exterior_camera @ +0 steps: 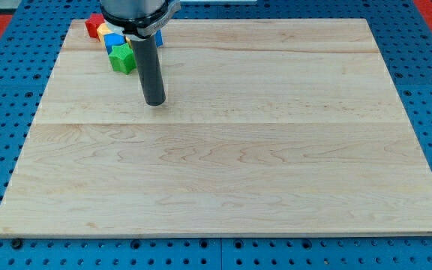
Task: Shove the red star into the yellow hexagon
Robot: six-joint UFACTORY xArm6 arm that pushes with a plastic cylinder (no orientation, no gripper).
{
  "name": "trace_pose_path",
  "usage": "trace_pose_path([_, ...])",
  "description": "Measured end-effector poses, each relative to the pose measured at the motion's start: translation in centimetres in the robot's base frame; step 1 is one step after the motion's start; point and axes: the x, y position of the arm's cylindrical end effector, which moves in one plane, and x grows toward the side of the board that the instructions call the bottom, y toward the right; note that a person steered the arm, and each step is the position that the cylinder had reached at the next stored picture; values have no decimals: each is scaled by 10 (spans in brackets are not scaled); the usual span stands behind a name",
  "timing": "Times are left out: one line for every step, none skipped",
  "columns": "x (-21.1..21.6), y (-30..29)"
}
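A cluster of small blocks lies at the view's top left on the wooden board point(223, 165). A red block point(94, 26) is at its far left; its shape is hard to make out. A yellow block point(104, 30) sits just right of it, touching it. A blue block point(113, 42) is below them and a green star-like block point(123, 58) is lowest. Another blue piece point(158, 37) peeks out to the right of the rod. My tip point(154, 103) rests on the board below and right of the green block, apart from all blocks.
The arm's dark body point(137, 11) hangs over the top of the cluster and hides part of it. Blue pegboard point(6, 90) surrounds the board on all sides.
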Motion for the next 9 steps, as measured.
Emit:
trace_pose_path([34, -6])
trace_pose_path([36, -95])
trace_pose_path([-18, -179])
trace_pose_path([-77, -205])
trace_pose_path([-117, -205])
trace_pose_path([-183, -163])
trace_pose_path([-207, -124])
trace_pose_path([-200, -116])
trace_pose_path([-157, -67])
